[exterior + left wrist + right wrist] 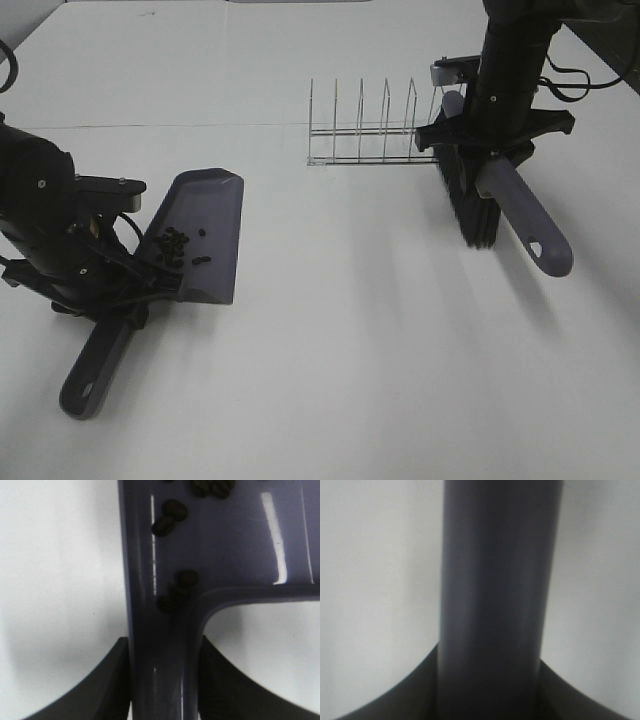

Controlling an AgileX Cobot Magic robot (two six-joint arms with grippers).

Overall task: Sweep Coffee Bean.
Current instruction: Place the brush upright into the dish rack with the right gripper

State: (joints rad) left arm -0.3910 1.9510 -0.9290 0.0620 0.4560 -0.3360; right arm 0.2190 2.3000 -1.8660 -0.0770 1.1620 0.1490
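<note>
A grey-purple dustpan (205, 230) lies on the white table at the left. Several dark coffee beans (178, 244) sit inside it near its back wall; they also show in the left wrist view (170, 519). My left gripper (125, 300) is shut on the dustpan's handle (160, 680), which runs down to the front left (95, 370). My right gripper (490, 150) is shut on the grey brush handle (492, 600) and holds the brush (520, 215) at the right, its black bristles (468, 200) pointing down toward the table.
A wire dish rack (365, 130) stands at the back centre, just left of the brush. Black cables (570, 85) hang behind the right arm. The table's far right edge (610, 60) runs close to that arm.
</note>
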